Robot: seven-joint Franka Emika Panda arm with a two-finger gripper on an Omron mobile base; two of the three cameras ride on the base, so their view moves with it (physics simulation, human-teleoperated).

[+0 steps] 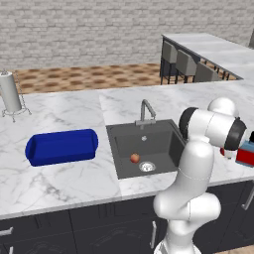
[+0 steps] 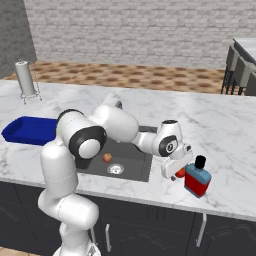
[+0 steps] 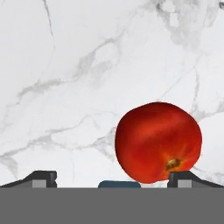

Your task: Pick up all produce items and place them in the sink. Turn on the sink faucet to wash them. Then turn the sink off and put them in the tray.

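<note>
An orange-red apple-like fruit [image 1: 134,158] [image 2: 107,157] lies in the dark grey sink [image 1: 163,144] [image 2: 137,167], close to the round drain. The brighter red tomato-like fruit [image 3: 157,142] [image 2: 180,173] rests on the marble counter right of the sink. My gripper [image 2: 175,172] [image 3: 111,179] hangs low over it, open. In the hand view the tomato sits ahead of the fingertips [image 3: 41,178], close against the right one. The silver faucet [image 1: 145,111] stands behind the basin. The blue tray [image 1: 62,146] [image 2: 29,130] lies on the counter left of the sink.
A red-and-blue boxy object [image 2: 197,180] [image 1: 245,153] stands just right of the tomato, near the counter's front edge. A white cylinder on a wire stand [image 1: 10,93] [image 2: 25,77] is at the far left. Stools [image 1: 186,62] line a second counter at the back right.
</note>
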